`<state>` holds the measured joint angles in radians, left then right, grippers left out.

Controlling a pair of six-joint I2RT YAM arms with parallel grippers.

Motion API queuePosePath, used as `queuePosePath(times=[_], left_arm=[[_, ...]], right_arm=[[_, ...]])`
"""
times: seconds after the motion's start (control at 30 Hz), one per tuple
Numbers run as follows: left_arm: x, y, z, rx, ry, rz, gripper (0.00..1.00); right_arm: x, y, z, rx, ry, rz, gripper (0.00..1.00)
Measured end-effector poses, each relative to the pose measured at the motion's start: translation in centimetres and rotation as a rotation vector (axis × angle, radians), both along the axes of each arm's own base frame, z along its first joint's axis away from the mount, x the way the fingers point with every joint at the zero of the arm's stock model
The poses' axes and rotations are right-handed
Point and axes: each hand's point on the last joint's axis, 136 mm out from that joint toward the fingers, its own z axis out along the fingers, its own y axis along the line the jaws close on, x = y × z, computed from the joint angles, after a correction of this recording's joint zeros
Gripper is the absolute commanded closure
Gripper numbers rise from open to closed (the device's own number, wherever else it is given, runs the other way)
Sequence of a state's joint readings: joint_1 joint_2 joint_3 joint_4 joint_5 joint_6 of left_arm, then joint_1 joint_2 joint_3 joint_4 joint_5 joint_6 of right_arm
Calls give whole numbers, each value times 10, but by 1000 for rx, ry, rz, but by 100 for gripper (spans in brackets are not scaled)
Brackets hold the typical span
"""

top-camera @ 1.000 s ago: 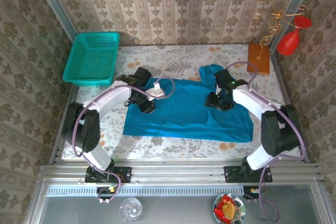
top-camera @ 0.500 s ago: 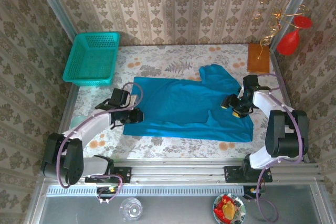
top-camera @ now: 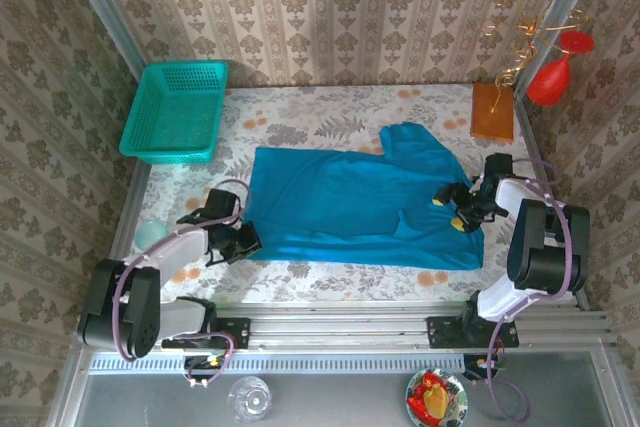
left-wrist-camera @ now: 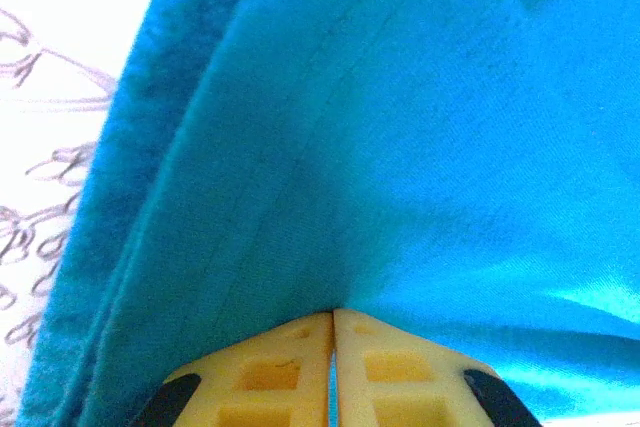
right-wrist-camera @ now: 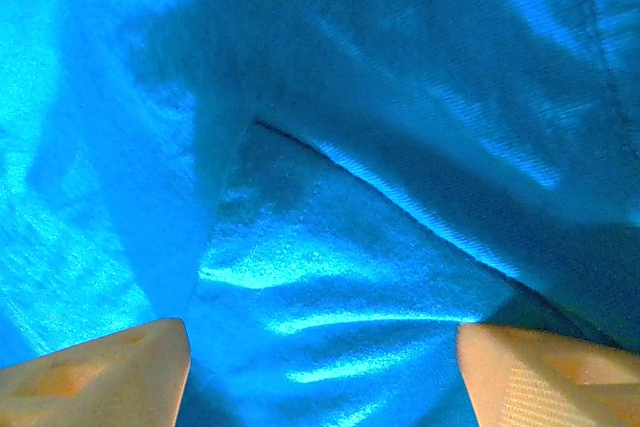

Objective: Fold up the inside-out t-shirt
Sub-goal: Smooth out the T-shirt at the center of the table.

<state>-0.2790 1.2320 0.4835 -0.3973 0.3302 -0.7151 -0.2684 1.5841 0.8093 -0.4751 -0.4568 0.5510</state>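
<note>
The inside-out t-shirt [top-camera: 350, 207] lies spread across the middle of the table [top-camera: 300, 112], with one sleeve poking toward the upper right. It looks light and limp and likely to sag, so I'd take it by hems and corners. The left gripper [top-camera: 243, 240], at the shirt's lower-left corner, has its fingers pressed together on a pinch of hem. The right gripper [top-camera: 452, 213], at the right edge, is spread wide over the cloth.

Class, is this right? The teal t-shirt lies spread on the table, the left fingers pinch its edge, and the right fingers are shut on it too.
No. The right wrist view shows the right gripper with its fingers wide apart over the t-shirt, holding nothing. The left gripper is indeed shut on its edge.
</note>
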Motion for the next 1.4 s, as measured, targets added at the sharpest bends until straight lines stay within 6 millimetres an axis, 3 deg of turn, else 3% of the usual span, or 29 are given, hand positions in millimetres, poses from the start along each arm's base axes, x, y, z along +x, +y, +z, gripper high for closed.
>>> queuePosePath(times=[0.13, 0.33, 0.4, 0.6, 0.8, 0.9, 1.13, 1.4], left_arm=[[-5, 4, 5, 2, 1, 38, 84], [0, 3, 20, -16, -27, 73, 85], [2, 2, 22, -21, -27, 71, 85], [7, 0, 16, -1, 17, 55, 87], [9, 4, 4, 22, 68, 50, 88], [8, 7, -1, 5, 78, 72, 89], [1, 13, -2, -70, 37, 128, 89], [-15, 19, -1, -69, 41, 175, 88]], right_arm=[[-8, -4, 8, -23, -7, -27, 26], [-36, -6, 53, -72, -87, -123, 25], [-49, -6, 60, -87, -102, -157, 24], [-92, 0, 43, -80, -16, -229, 24], [-113, 5, 9, -37, 115, -284, 24], [-118, 3, -7, -3, 164, -348, 24], [-116, -12, -7, 66, 191, -501, 24], [-118, -24, -5, 43, 179, -541, 25]])
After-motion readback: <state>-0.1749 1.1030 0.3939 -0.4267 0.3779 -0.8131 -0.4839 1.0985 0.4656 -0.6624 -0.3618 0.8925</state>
